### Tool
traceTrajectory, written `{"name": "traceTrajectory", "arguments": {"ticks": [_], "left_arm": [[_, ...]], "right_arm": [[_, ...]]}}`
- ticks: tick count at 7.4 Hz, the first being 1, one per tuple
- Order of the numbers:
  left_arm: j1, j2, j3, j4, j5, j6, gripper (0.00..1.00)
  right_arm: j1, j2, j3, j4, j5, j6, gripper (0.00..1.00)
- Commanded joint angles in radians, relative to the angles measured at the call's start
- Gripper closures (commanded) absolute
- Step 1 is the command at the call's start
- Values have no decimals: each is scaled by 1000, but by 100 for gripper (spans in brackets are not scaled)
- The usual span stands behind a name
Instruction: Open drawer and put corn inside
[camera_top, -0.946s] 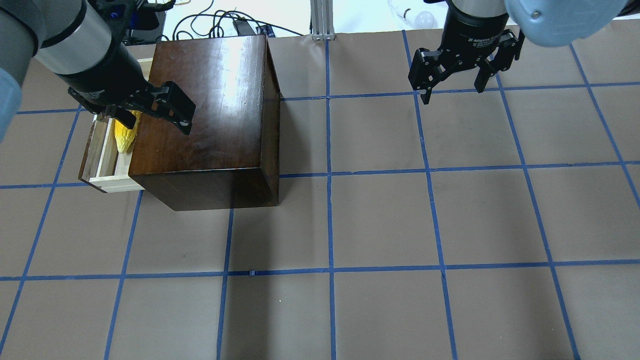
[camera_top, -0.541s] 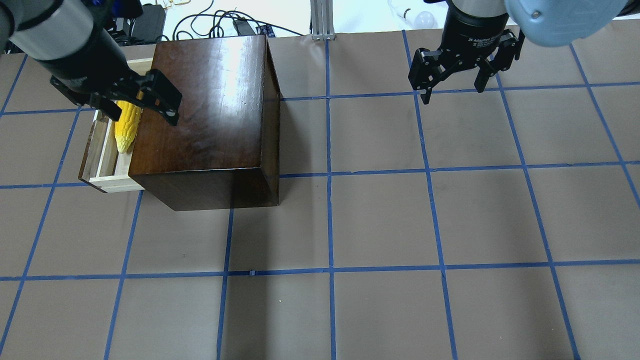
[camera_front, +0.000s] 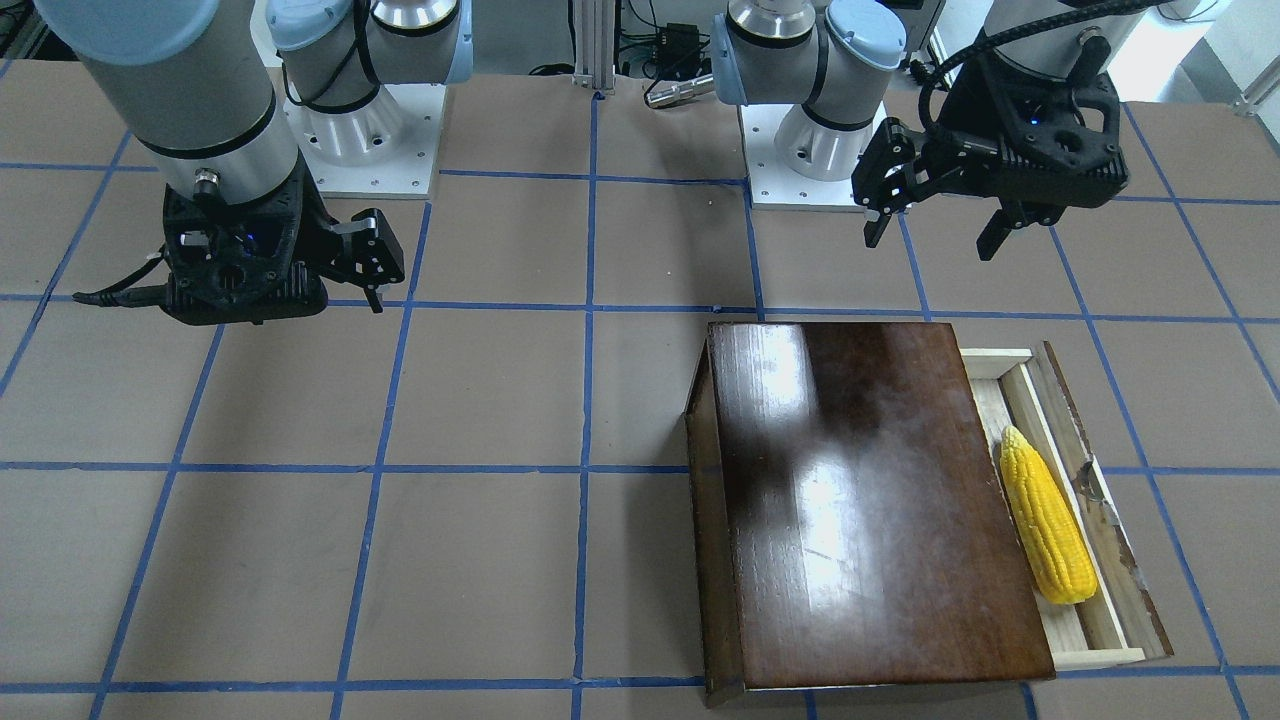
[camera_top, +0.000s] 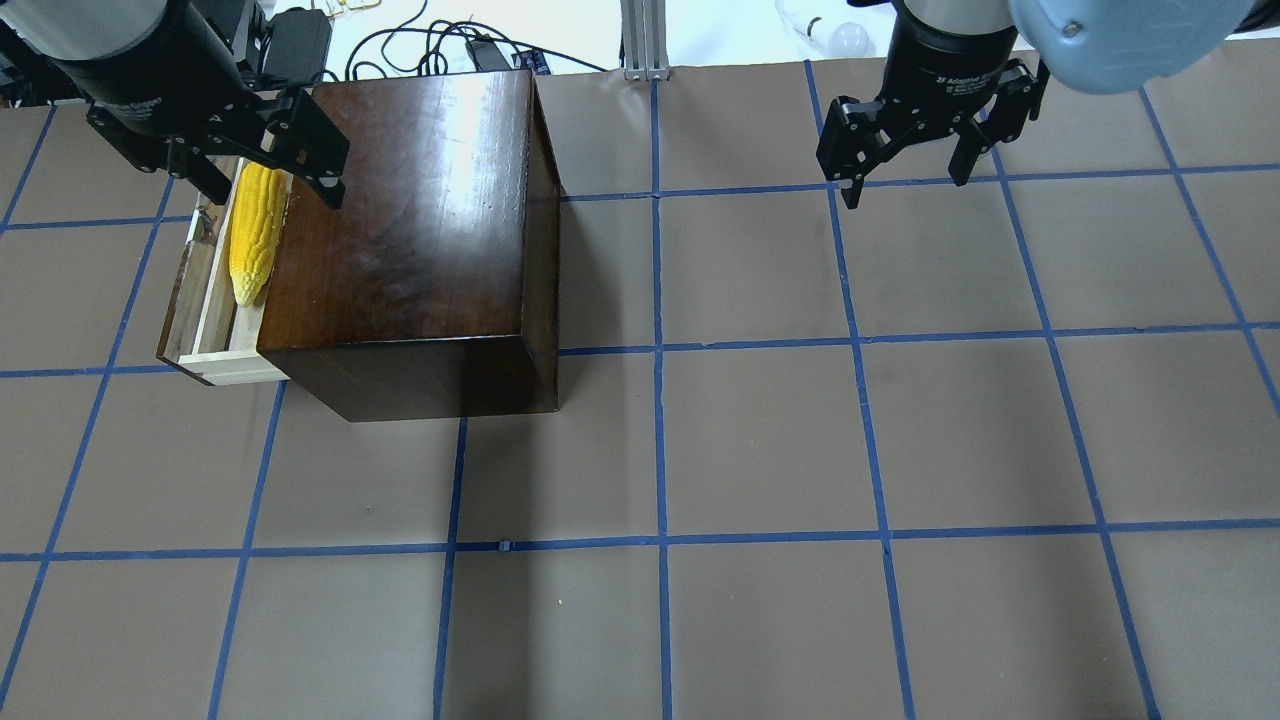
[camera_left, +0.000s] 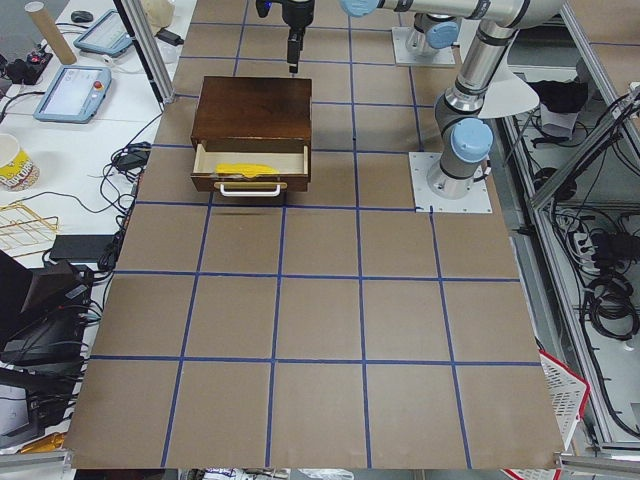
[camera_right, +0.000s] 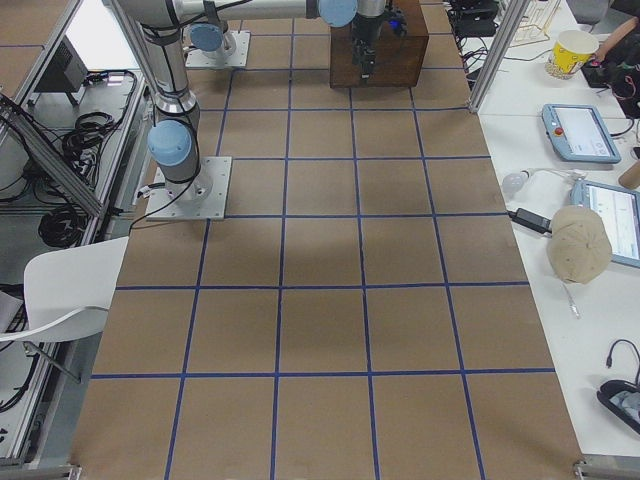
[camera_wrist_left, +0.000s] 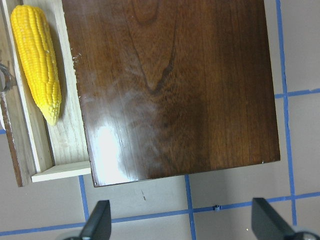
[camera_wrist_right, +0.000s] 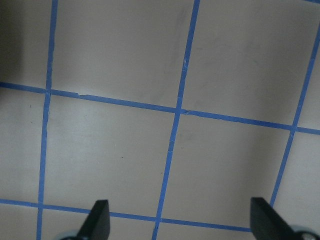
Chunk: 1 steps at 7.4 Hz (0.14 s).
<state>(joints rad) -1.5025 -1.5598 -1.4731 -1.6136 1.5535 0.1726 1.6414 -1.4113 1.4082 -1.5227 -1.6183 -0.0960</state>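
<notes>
The yellow corn (camera_top: 255, 235) lies in the pulled-out drawer (camera_top: 205, 310) of the dark-brown box (camera_top: 420, 210), tip toward the robot. It also shows in the front view (camera_front: 1045, 525) and the left wrist view (camera_wrist_left: 37, 60). My left gripper (camera_top: 272, 188) hangs open and empty high above the box's near edge, touching nothing; it also shows in the front view (camera_front: 930, 240). My right gripper (camera_top: 905, 188) is open and empty over bare table at the far right. The drawer's pale tray (camera_front: 1110, 590) sticks out about a corn's width.
The table is brown paper with a blue tape grid (camera_top: 660, 350). Cables and a power strip (camera_top: 480, 50) lie past the far edge behind the box. An aluminium post (camera_top: 645, 40) stands at the far middle.
My left gripper has risen and moved toward the corn, staying open. The corn stays lying in the drawer. The right arm has not moved.
</notes>
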Motion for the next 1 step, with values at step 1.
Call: {"name": "traceTrajectory", "arguments": {"ticks": [1], "left_arm": [[-4, -9, 0, 4, 0, -1, 0]], "right_arm": [[0, 0, 0, 1, 0, 1, 0]]}}
